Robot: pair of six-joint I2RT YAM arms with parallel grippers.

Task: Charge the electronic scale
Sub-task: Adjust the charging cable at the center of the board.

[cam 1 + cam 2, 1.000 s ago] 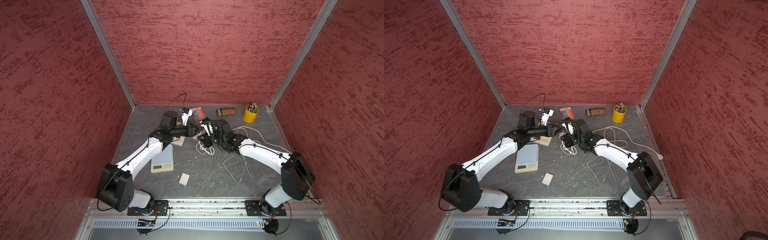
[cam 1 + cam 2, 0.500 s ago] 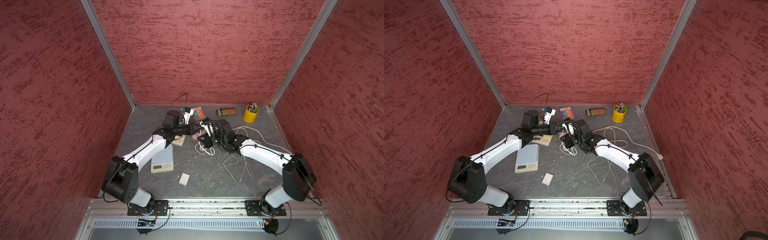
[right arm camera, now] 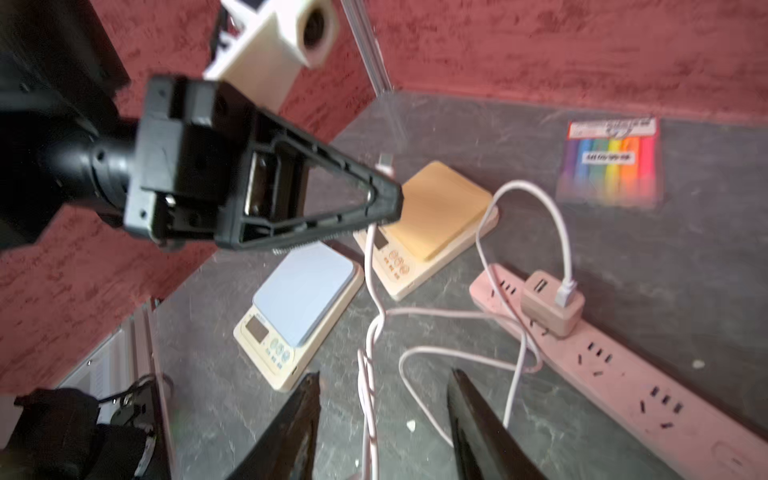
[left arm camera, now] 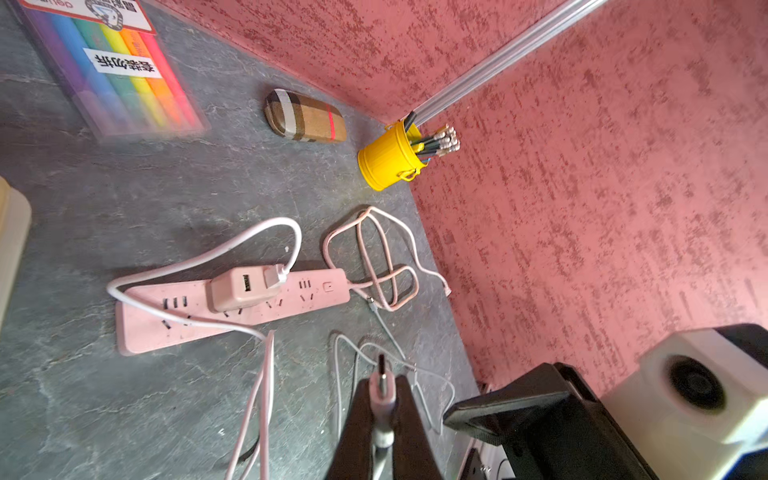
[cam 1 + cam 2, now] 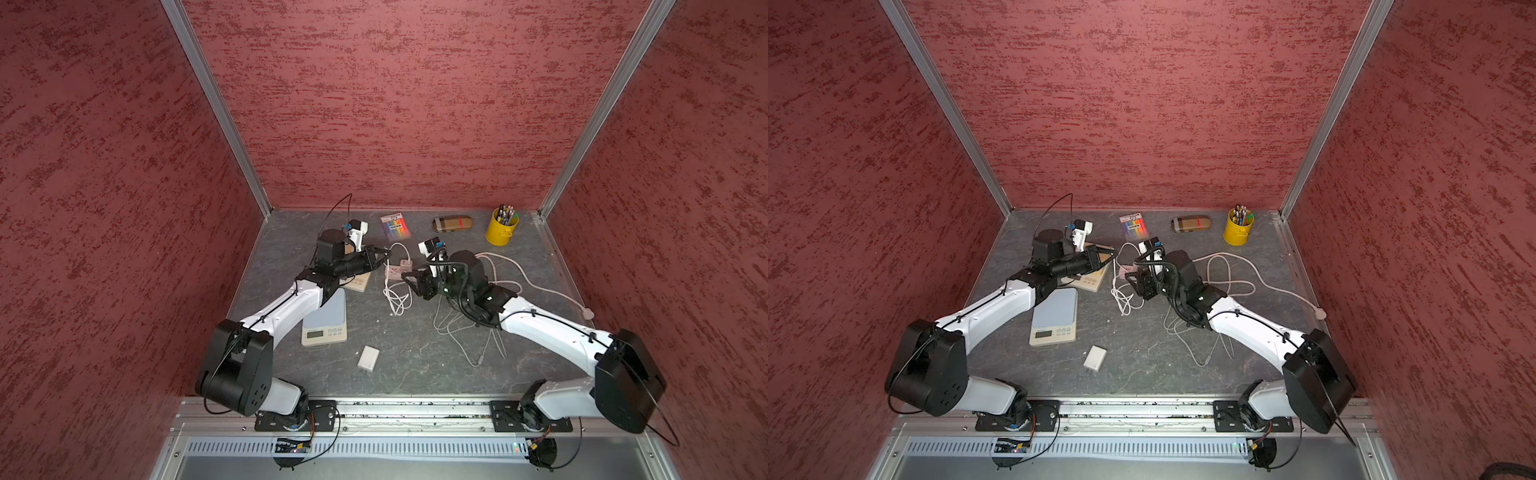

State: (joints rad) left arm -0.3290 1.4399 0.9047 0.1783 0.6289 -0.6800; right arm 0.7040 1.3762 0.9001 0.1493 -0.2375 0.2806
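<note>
Two electronic scales lie at the left of the floor: a blue-topped one point(image 5: 326, 318) point(image 3: 303, 307) and a beige-topped one point(image 3: 436, 216), partly under my left arm in both top views. My left gripper point(image 4: 383, 380) point(image 5: 388, 255) is shut on the plug of a white charging cable point(image 4: 381, 370), held above the floor near the pink power strip point(image 4: 232, 307). The cable's other end sits in a charger block point(image 4: 243, 289) on the strip. My right gripper point(image 3: 385, 373) point(image 5: 409, 278) is open, and the slack cable point(image 3: 368, 390) hangs between its fingers untouched.
At the back stand a yellow pencil cup point(image 5: 501, 227), a plaid case point(image 5: 452, 223) and a highlighter pack point(image 5: 395, 225). A loose white adapter point(image 5: 368, 358) lies near the front. Grey cables point(image 5: 461, 328) and the strip's pink cord point(image 5: 519, 270) spread under my right arm.
My left gripper closed on the cable plug. My right gripper then opened and let the cable go. The left arm's base link barely moved.
</note>
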